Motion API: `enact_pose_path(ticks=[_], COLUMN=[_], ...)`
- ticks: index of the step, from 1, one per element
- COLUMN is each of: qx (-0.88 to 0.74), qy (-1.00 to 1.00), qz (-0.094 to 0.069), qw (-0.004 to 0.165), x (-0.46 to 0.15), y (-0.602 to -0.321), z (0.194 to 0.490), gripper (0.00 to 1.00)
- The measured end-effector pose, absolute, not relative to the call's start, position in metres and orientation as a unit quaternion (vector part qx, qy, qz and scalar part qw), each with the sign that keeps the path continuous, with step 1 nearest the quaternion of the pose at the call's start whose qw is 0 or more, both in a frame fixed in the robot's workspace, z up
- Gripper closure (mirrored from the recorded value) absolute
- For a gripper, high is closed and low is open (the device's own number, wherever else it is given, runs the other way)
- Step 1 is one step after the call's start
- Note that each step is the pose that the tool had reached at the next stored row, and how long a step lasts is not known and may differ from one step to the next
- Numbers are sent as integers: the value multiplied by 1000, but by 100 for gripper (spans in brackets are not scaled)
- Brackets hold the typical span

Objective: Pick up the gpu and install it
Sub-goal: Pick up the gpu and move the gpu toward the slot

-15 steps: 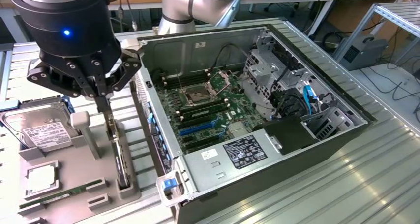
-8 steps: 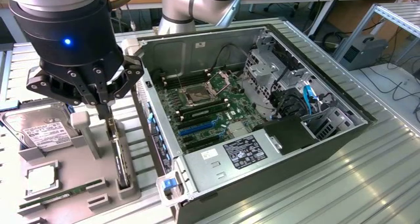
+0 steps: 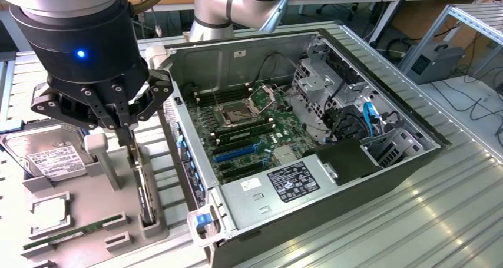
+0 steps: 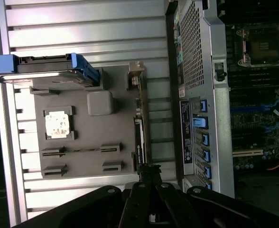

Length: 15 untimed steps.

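The gpu (image 3: pixel 142 188) stands on its edge in a slot of the grey holder tray (image 3: pixel 86 191), left of the open computer case (image 3: pixel 330 179) in the exterior view. It looks like a thin dark strip running toward the tray's near end. My gripper (image 3: pixel 126 126) hangs straight above the card's far end, and its fingers are closed and empty. From the wrist, the gpu (image 4: pixel 139 137) is seen edge-on, running up to the gripper (image 4: pixel 149 172), whose dark fingers hold nothing. The blue expansion slots (image 3: pixel 235 153) lie on the motherboard inside the case.
The tray also holds a silver hard drive (image 3: pixel 51 155), a processor chip (image 3: pixel 49 212) and a green memory stick (image 3: pixel 67 235). The case's rear wall (image 3: pixel 182 144) stands close beside the card. Ribbed metal tabletop (image 3: pixel 409 221) surrounds everything.
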<state>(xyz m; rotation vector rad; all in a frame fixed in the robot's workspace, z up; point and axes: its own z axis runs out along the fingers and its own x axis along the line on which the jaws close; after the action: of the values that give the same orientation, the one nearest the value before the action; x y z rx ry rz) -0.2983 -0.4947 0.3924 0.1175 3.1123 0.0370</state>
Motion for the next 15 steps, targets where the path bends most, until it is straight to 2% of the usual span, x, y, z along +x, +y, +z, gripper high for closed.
enact_pose_path(ticks=[10,13,14,15], qx=[38,38,38,38], qy=[999,999,999,999], qz=[12,12,12,12], qw=[13,13,13,13], x=[-298,-298,-298,-298], y=[-495,-495,-495,-495], z=[392,392,392,392], gripper=[89,70,70,64])
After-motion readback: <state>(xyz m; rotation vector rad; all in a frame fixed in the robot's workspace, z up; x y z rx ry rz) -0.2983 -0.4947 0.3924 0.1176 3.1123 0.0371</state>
